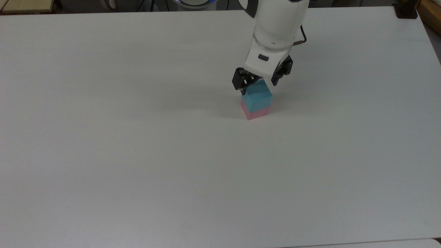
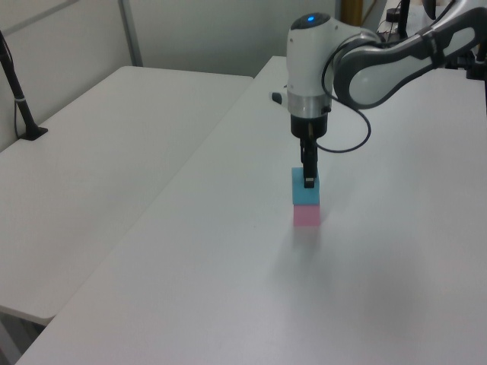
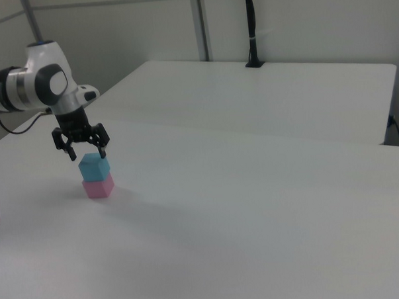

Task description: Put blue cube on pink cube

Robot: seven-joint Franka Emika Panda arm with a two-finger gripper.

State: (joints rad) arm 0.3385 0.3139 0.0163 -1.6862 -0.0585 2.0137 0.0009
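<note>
The blue cube [image 1: 257,97] rests on top of the pink cube [image 1: 256,112], their edges roughly in line, right of centre on the white table [image 1: 137,155]. The stack also shows in the left view, blue cube [image 2: 306,192] over pink cube [image 2: 307,216], and in the right view, blue cube [image 3: 94,167] over pink cube [image 3: 98,187]. My gripper [image 1: 258,85] hangs open just above the blue cube, its fingers spread wider than the cube and holding nothing. In the right view the gripper [image 3: 87,153] has its tips level with the cube's top. The gripper [image 2: 308,181] points straight down.
A second white table [image 2: 99,152] adjoins this one, with a black post [image 2: 19,99] clamped at its far side. A black clamp [image 1: 406,10] sits at the top view's upper right corner. The arm's cable [image 2: 358,141] loops beside the wrist.
</note>
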